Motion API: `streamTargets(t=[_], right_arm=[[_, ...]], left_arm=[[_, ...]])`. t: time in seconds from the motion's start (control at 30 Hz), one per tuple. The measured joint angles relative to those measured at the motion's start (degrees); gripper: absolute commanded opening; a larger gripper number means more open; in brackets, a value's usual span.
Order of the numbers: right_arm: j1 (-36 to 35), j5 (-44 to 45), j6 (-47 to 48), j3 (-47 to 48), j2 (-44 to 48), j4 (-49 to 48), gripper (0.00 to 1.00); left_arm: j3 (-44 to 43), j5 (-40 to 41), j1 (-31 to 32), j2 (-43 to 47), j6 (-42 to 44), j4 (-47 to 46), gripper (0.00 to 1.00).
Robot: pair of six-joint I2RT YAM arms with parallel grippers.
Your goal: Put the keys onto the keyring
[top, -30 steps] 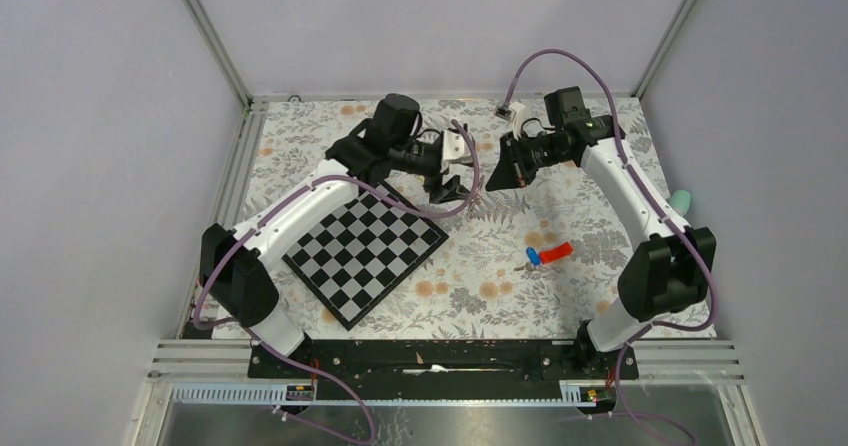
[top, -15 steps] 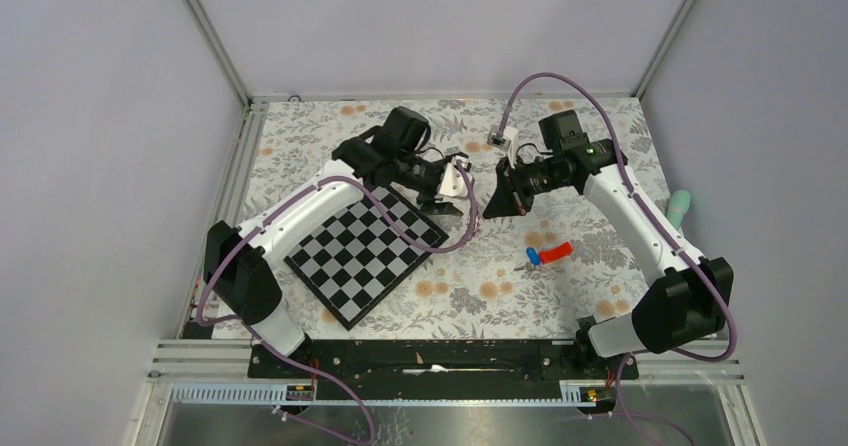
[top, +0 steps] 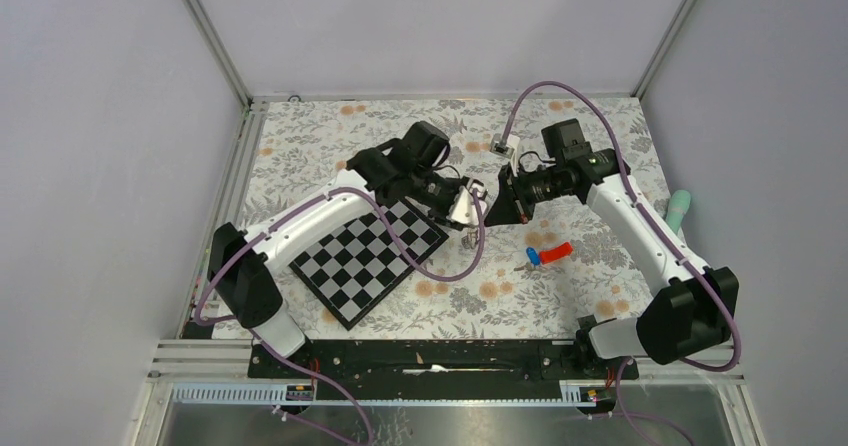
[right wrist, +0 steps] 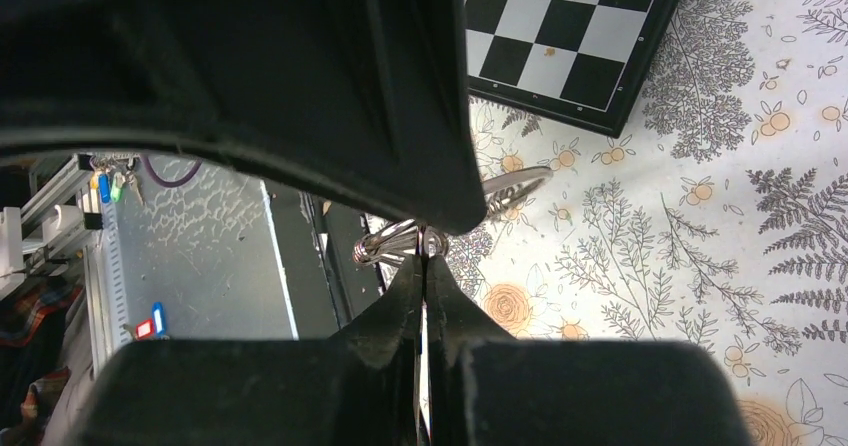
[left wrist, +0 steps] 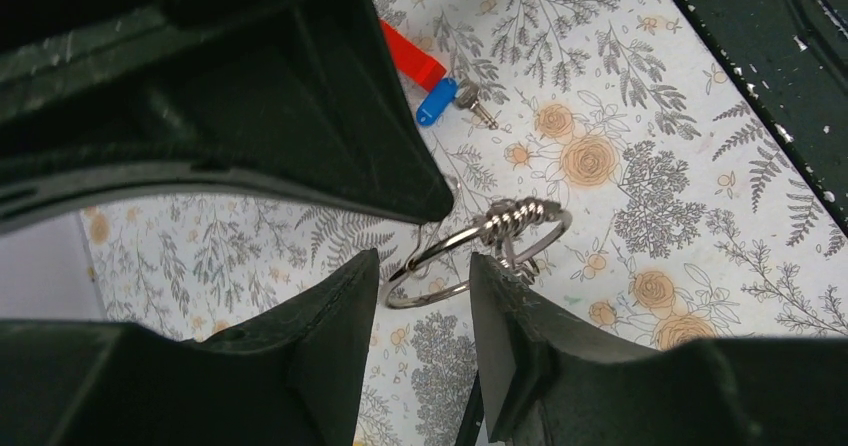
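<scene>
Mid-table, right of the chessboard (top: pixel 366 251): right gripper (right wrist: pixel 425 261) pressed together, pinching the keyring (left wrist: pixel 512 221); left gripper (left wrist: pixel 420 271) spread, straddling it. Blue-capped key (top: pixel 533 257) lies apart, nearer and right. Step, likely: securing the ring two-handed. Next you close left squarely on it.

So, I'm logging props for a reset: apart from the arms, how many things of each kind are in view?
Keyring: 1
Blue key: 1
Red piece: 1
Chessboard: 1
Teal thing: 1
Total: 5
</scene>
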State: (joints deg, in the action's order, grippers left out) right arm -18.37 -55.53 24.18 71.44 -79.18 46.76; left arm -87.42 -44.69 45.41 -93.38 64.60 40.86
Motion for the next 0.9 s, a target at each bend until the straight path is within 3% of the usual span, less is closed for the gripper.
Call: streamTargets(t=[0.17,0.5,0.6,0.73,0.9], right_arm=[[0.0,-0.2,0.0,-1.2,0.6,-0.7,0.0],[0.0,-0.7,0.0,-2.2,2.3,-1.0,0.0],[0.0,-0.8,0.0,-2.5,2.8,-1.0,0.0],[0.0,-0.8,-0.1,-2.7,3.0,-1.1,0.0],[0.0,-0.2,-0.3,-2.8,3.2,-1.2,0.0]], left_arm=[[0.0,0.9,1.7,0.0,0.1,0.0,0.44],[0.0,3.3,2.9,-0.4,0.8,0.0,0.28],[0.0,3.4,3.2,-0.6,1.0,0.0,0.2],[-0.1,3.7,3.6,-0.6,1.0,0.4,0.01],[-0.1,4.2,3.7,-0.6,0.8,0.7,0.0]])
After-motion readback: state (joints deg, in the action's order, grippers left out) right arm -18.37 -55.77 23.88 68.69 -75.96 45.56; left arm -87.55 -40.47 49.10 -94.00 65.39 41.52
